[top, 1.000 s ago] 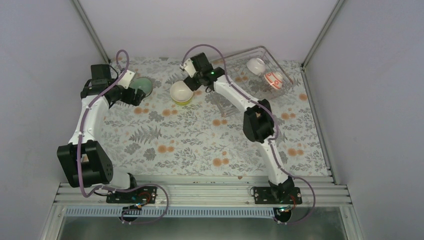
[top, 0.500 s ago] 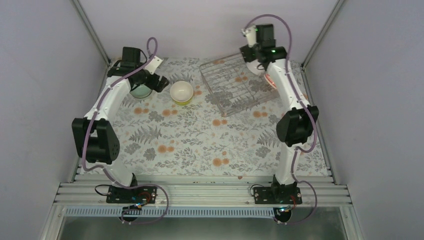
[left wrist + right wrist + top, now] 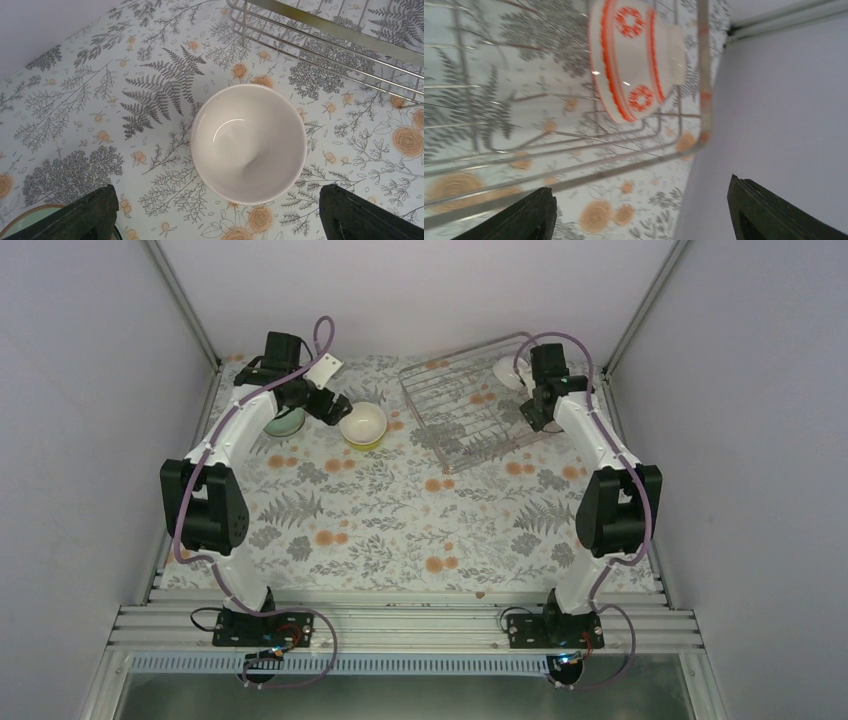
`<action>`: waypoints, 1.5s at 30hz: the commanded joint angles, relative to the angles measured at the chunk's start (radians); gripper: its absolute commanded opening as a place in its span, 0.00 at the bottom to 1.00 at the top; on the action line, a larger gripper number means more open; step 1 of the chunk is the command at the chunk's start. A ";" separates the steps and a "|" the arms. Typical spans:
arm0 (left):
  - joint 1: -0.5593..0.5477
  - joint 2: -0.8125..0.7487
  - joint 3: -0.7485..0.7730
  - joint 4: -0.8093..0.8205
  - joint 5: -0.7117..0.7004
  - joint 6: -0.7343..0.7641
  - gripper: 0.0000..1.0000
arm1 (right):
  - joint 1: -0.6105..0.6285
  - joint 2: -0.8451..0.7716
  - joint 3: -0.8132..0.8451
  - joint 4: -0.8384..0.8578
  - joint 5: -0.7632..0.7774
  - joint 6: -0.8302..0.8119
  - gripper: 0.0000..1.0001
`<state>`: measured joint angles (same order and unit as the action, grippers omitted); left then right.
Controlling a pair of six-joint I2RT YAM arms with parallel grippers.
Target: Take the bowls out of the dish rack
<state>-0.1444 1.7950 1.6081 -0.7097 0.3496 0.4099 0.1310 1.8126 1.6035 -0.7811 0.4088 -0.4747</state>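
So in the last second both arms swapped jobs. The right arm was hanging by the yellow-green bowl (image 3: 363, 425) out on the bench (image 3: 400, 520). It has since swung across to the far right end of the rack (image 3: 460, 405) and is now over the red-patterned bowl (image 3: 634, 60). The left arm slid off the mint bowl (image 3: 285, 422) and now sits right above the yellow-green one.

My read is two bowls are out and the right arm is lining up number three.

The left fingers (image 3: 80, 217) are spread wide and holding nothing, with the yellow-green bowl upright on the bench between them. The right fingers (image 3: 774, 215) are also wide open and empty, not touching anything yet.

The red-patterned bowl is tipped on its side against the rack's end wire, with orange bands and round motifs on a white body. The shot is a bit blurry. The white bowl (image 3: 507, 370) is still in the rack's back corner, half hidden by the arm.
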 commanded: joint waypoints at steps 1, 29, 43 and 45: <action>-0.004 -0.023 0.010 0.001 -0.003 -0.004 1.00 | 0.007 -0.021 -0.038 0.048 0.211 -0.059 0.84; -0.003 -0.044 -0.064 0.037 -0.088 -0.010 1.00 | 0.005 0.334 0.196 0.249 0.211 -0.087 0.86; -0.001 -0.041 -0.047 0.033 -0.079 -0.012 1.00 | 0.007 0.238 0.235 0.137 0.159 -0.077 0.87; -0.002 -0.038 -0.045 0.032 -0.079 -0.012 1.00 | 0.006 0.262 0.267 0.149 0.171 -0.074 0.87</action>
<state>-0.1444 1.7752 1.5501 -0.6865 0.2626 0.4068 0.1307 2.0853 1.8137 -0.6792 0.5682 -0.5568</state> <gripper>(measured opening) 0.998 0.866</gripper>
